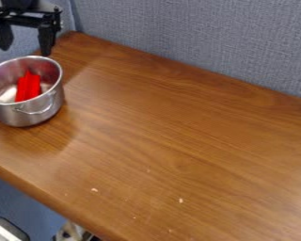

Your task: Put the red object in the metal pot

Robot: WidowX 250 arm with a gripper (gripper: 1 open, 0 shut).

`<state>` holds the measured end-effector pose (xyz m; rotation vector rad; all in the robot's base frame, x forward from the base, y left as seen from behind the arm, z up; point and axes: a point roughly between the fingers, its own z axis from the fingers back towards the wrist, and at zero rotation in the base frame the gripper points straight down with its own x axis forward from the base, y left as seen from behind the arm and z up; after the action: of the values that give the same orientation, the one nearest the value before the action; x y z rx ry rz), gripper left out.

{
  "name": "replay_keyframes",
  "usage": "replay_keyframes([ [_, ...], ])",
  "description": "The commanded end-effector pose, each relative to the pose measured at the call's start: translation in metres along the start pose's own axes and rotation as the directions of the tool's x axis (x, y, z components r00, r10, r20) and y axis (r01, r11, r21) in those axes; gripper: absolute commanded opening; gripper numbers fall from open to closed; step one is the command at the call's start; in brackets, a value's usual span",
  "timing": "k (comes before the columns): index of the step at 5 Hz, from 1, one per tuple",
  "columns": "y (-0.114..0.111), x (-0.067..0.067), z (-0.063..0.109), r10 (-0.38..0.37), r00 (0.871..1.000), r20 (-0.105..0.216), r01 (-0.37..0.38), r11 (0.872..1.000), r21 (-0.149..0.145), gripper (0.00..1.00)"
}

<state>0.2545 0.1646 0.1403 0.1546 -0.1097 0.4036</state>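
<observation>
Finishing off: we judge the placing step done, with the bright red narrow plastic bar (30, 86) lying inside the small round shiny steel pot (23, 105).

From the single camera view we see the pot standing near the far left corner of the brown wooden table (179, 141), the red bar leaning against its silvery inside wall. Our black two-fingered gripper (23, 38) hangs just above the pot's far rim, its fingers spread wide and holding nothing, apart from both pot and bar. We reckon the next move calls only for lifting clear straight upward, without clipping the rim or tipping the pot, since nothing is left to carry. Counting: one red bar, one steel pot, one gripper, one table; behind it, one grey-blue textured wall (203, 38).
</observation>
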Motion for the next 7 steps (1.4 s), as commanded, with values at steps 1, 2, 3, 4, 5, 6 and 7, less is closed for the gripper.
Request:
replay_keyframes([
  [1, 0.009, 0.007, 0.001, 0.021, 0.999, 0.026, -0.022, 1.000, 0.018, 1.00],
  [2, 0.017, 0.006, -0.012, 0.050, 0.999, 0.005, -0.050, 0.998, 0.029, 1.00],
  [3, 0.019, 0.012, -0.028, 0.084, 0.996, -0.016, -0.083, 0.996, 0.045, 1.00],
  [4, 0.013, 0.015, -0.018, 0.099, 0.995, -0.001, -0.099, 0.995, 0.015, 1.00],
  [5, 0.018, 0.015, -0.012, 0.159, 0.987, -0.016, -0.158, 0.987, 0.026, 0.00],
  [6, 0.022, 0.014, -0.006, 0.215, 0.976, -0.026, -0.214, 0.976, 0.038, 1.00],
  [7, 0.017, 0.019, -0.012, 0.187, 0.982, -0.030, -0.185, 0.982, 0.044, 1.00],
])
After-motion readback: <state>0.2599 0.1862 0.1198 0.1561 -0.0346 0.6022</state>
